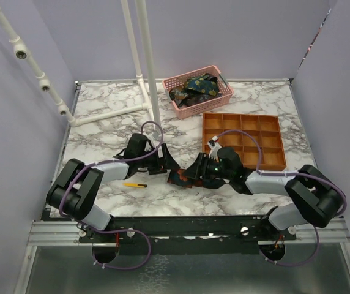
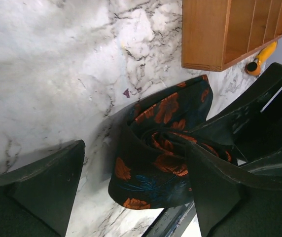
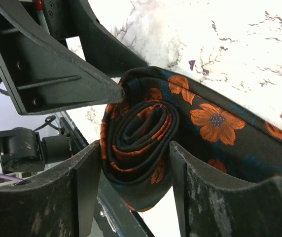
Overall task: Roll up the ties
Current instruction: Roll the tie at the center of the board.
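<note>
Flanking rolled tie (image 3: 142, 129), right claw (image 3: 136, 150).

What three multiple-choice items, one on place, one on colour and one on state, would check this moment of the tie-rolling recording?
1. Where do the spare ties lie?
A in a pink basket
B in a drawer
C on a chair

2. What colour are the flowers on the tie being rolled?
A white
B orange
C pink

3. How do the jaws of the left gripper stand?
A shut on the tie
B shut on nothing
C wide open

Key:
1 A: the top view shows the spare ties heaped in the pink basket at the back of the table.
2 B: both wrist views show orange blooms on dark cloth.
3 C: the left wrist view shows the jaws far apart.
</note>
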Available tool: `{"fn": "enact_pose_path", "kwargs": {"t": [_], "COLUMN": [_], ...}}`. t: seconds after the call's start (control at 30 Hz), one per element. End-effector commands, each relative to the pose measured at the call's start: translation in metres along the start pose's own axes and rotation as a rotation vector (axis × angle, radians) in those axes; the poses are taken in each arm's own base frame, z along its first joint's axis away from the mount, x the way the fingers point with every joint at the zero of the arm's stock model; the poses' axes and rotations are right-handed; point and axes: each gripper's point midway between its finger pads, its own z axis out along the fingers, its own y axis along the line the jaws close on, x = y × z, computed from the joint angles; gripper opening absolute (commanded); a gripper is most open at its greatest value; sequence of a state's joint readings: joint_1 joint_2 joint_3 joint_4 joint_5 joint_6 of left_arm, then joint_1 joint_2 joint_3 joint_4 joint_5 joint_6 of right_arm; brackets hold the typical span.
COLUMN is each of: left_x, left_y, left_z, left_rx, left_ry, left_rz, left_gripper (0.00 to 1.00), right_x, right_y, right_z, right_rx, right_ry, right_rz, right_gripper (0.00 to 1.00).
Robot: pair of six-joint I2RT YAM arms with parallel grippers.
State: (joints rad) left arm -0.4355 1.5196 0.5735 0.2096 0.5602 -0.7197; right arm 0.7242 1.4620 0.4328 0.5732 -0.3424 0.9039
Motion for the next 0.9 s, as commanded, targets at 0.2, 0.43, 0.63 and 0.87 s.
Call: {"fn": "enact_pose_path", "kwargs": {"t": [0.2,0.43,0.63,0.87], "left_x": [0.025,0.016,0.009,0.002], "left_y": [0.01,0.015,0.016,0.019], "left_z": [0.002,-0.004,-0.003,-0.007], "left_rx": [-0.038,-0.078,-0.097,-0.132], "left_ry": [-0.036,-0.116,-0.134,-0.168], "left_rz": [-0.043,-0.058,-0.062,-0.049], "left_gripper": [0.83,0.84,0.84,0.84], "right_x": [0.008,-0.004,-0.006,0.025], "right_y": [-0.025,-0.018,-0.009,-0.007], "right_z": [-0.017,-0.032,-0.051,-0.051], "right_rx": [0.164,0.199,0.219,0.205], "right_ry": [0.034,-0.028,-0.035,0.051], "right_rz": [0.013,0.033,0.003,-0.004], "right_gripper": [0.6,0.76,0.8,0.82]}}
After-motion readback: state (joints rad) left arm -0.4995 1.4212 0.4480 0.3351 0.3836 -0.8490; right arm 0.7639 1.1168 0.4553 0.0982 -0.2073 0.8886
